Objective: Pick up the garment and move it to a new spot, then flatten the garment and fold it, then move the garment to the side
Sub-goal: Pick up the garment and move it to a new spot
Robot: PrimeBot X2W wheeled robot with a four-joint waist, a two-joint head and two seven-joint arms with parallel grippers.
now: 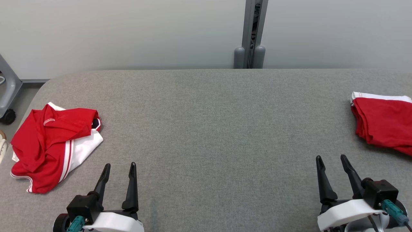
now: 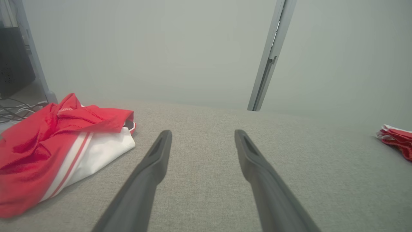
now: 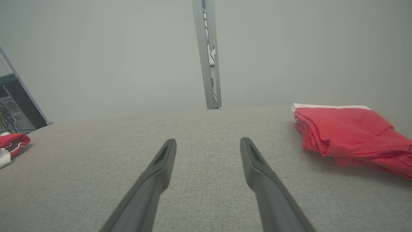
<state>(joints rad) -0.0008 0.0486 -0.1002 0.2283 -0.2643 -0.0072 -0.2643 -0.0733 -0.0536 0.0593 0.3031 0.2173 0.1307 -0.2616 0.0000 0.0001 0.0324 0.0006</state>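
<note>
- Nearest the robot, two grippers hover low over the near edge of a grey fabric-covered table (image 1: 206, 129). The left gripper (image 1: 120, 164) has its two dark fingers spread wide with nothing between them.
- The right gripper (image 1: 331, 157) is likewise spread wide and empty. The bottom edge of the head view cuts off the bodies of both.
- Two garments lie on the table, well apart at opposite ends.
- A crumpled red-and-white garment (image 1: 48, 145) sits at the table's left end, just left of and beyond the left gripper and not touching it. It is rumpled red cloth over a white panel with red stripes.
- A small white tag (image 1: 15, 157) shows at its left hem, too small to read.
- A folded red garment (image 1: 383, 125) with a white band along its far edge rests at the right end, beyond the right gripper. The frame edge cuts off its right side.
- Off the table's left corner, one black caster wheel (image 1: 8, 116) on a grey frame is partly in frame.
- Behind the table, one grey upright post (image 1: 251, 32) rises against a pale wall (image 1: 128, 32).
</note>
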